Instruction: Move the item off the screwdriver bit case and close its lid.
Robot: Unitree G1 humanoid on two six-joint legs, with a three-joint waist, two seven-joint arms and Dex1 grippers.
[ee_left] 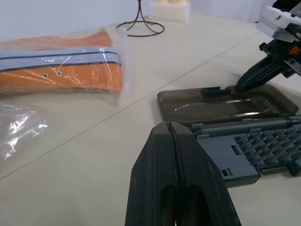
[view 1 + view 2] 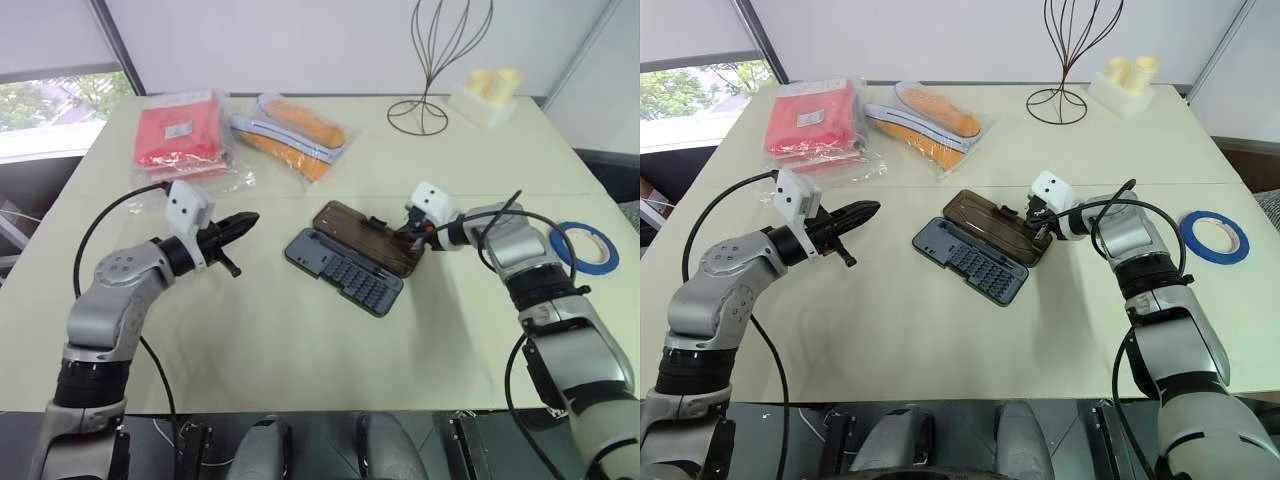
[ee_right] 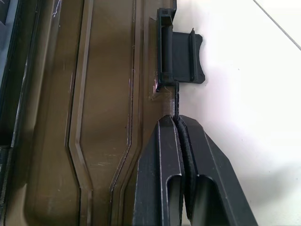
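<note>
The screwdriver bit case (image 2: pixel 345 268) lies open and flat mid-table, its grey-blue tray full of bits nearest me. Its smoky brown lid (image 2: pixel 362 233) rests flat on the table behind the tray. My right gripper (image 3: pixel 177 120) is shut on the lid's far rim, just beside the black latch (image 3: pixel 186 59), angled down from the right (image 2: pixel 411 237). The item, a blue roll of tape (image 2: pixel 583 245), lies on the table to the right of the case, apart from it. My left gripper (image 2: pixel 244 220) hovers left of the case, shut and holding nothing, pointing level toward it.
A red packet (image 2: pixel 180 130) and plastic-wrapped orange shoes (image 2: pixel 295 135) lie at the back left. A black wire stand (image 2: pixel 428 75) and a white block with pale cylinders (image 2: pixel 487 95) stand at the back right. Bare table (image 2: pixel 300 350) lies in front of the case.
</note>
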